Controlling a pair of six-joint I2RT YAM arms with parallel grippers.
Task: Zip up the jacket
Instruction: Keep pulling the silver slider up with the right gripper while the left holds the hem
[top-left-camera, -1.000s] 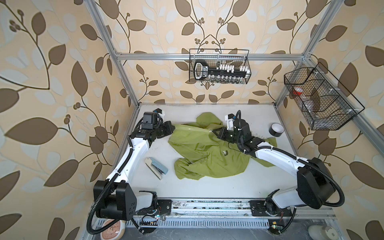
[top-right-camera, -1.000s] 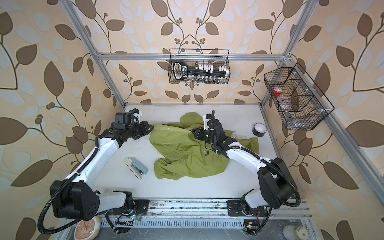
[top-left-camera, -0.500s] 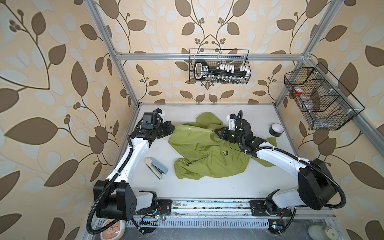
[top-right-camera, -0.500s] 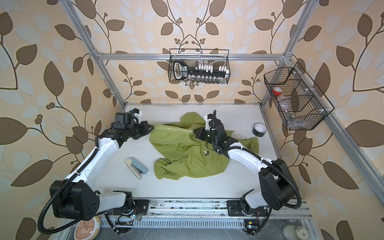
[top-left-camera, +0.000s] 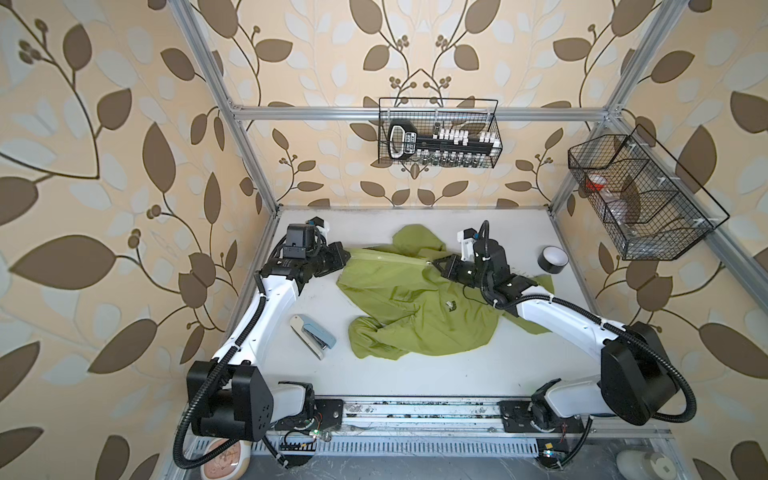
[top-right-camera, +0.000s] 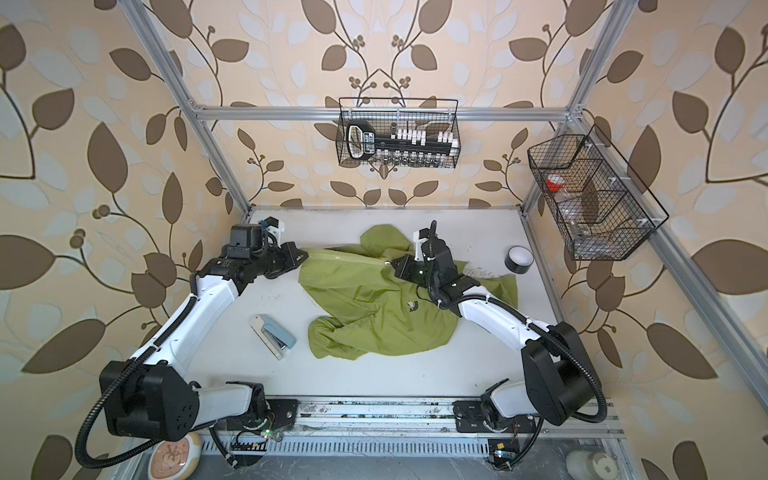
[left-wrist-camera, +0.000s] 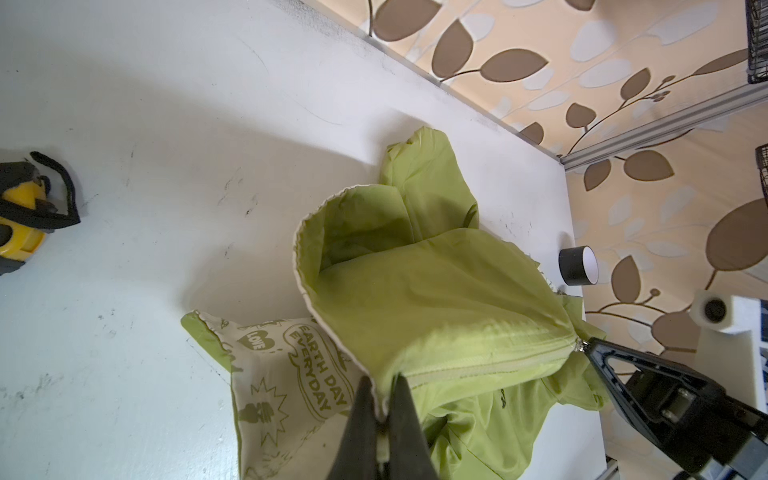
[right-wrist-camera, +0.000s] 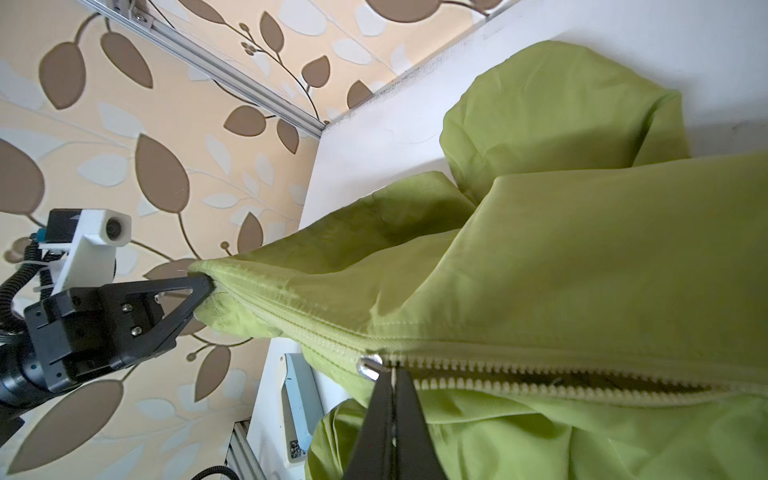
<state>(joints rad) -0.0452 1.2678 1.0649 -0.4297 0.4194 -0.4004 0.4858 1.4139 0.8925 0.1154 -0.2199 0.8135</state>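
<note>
The lime-green jacket (top-left-camera: 415, 307) (top-right-camera: 374, 311) lies crumpled mid-table, collar end toward the right, with its zipper edge lifted and stretched taut between my two grippers. My left gripper (top-left-camera: 343, 259) (left-wrist-camera: 384, 386) is shut on the jacket's hem at the zipper's lower end; the pale printed lining (left-wrist-camera: 291, 374) shows beside it. My right gripper (top-left-camera: 434, 264) (right-wrist-camera: 392, 374) is shut on the zipper pull at the silver slider (right-wrist-camera: 370, 365). The zipper is closed from the left gripper to the slider. Past the slider the teeth (right-wrist-camera: 540, 378) stand apart.
A blue-grey stapler (top-left-camera: 312, 336) lies front left of the jacket. A black tape roll (top-left-camera: 552, 259) stands at the back right. Wire baskets hang on the back wall (top-left-camera: 438, 137) and the right wall (top-left-camera: 640, 199). A yellow-and-black object (left-wrist-camera: 20, 212) shows in the left wrist view.
My right wrist has shifted slightly to the right, still gripping the zipper pull. The left arm has stayed where it was.
</note>
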